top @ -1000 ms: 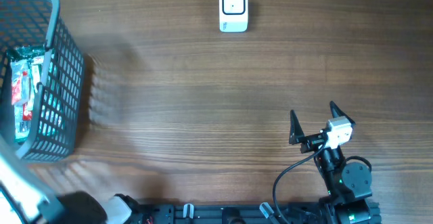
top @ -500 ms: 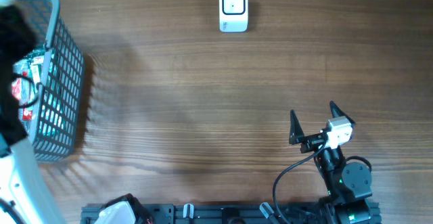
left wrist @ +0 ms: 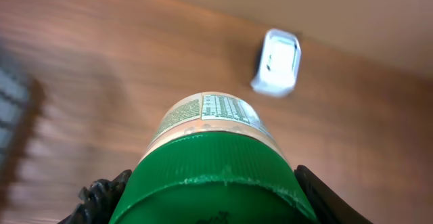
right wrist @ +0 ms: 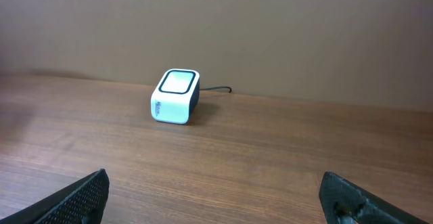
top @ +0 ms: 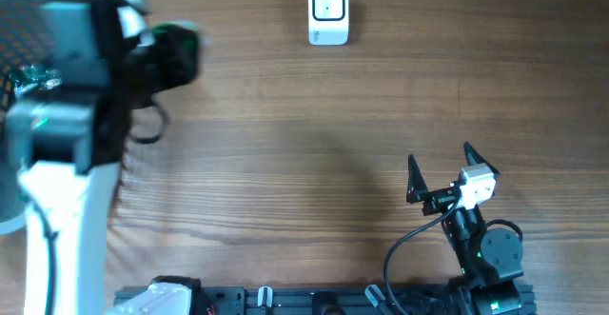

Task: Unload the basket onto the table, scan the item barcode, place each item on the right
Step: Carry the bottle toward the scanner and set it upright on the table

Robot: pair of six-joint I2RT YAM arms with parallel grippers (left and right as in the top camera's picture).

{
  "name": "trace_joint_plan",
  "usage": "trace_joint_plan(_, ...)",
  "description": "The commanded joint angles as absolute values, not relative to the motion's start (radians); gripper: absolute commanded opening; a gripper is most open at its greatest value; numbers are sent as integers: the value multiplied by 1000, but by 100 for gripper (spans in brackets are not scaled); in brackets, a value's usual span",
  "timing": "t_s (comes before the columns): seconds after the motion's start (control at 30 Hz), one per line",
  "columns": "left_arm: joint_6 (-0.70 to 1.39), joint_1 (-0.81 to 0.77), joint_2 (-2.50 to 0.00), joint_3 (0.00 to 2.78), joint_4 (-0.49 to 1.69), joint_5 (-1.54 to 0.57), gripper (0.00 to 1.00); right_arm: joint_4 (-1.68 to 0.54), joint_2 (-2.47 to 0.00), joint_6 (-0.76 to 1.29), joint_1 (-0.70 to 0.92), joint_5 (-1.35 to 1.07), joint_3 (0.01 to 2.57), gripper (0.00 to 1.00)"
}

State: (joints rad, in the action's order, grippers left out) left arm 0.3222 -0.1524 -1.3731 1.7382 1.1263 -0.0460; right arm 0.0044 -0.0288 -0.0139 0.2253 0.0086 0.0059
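One bottle [left wrist: 210, 136]: green cap toward the left wrist camera, pale printed label behind it, held above the counter [top: 304, 144]; upper left of the overhead view.
Left tool [left wrist: 213, 198]: its black fingers pinch the bottle at the cap, one on each side.
Scanner [top: 328, 12]: small white box at the top centre of the overhead view, well apart from the bottle.
Basket [top: 21, 37]: grey mesh at the far left edge, mostly hidden under the left arm.
Right tool [top: 440, 158]: lower right, fingers spread wide, holding nothing.
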Motion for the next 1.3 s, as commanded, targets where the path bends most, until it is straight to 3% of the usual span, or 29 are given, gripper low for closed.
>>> trace_joint_plan(0.0,377,-328,-1473,1671,1115,17,52,9,-31,-26,221,25,6,100)
trace_joint_plan(0.53,582,-825,-1916,1555,875,79,52,9,-31,-26,221,25,6,100)
trace_joint_plan(0.9,670,-896,-2092,1555,776,91,53,9,-31,-26,221,25,6,100)
trace_joint_plan(0.93,670,-897,-2101,1555,773,91,54,9,-31,-26,221,25,6,100)
trace_joint_plan(1.03,651,-898,-2107,1555,771,91,86,9,-31,-26,221,25,6,100)
trace_joint_plan(1.07,628,-898,-2107,1555,771,90,90,9,-31,-26,221,25,6,100)
trace_joint_plan(1.27,358,-889,-2059,1576,775,96,95,9,-31,-26,221,25,6,100)
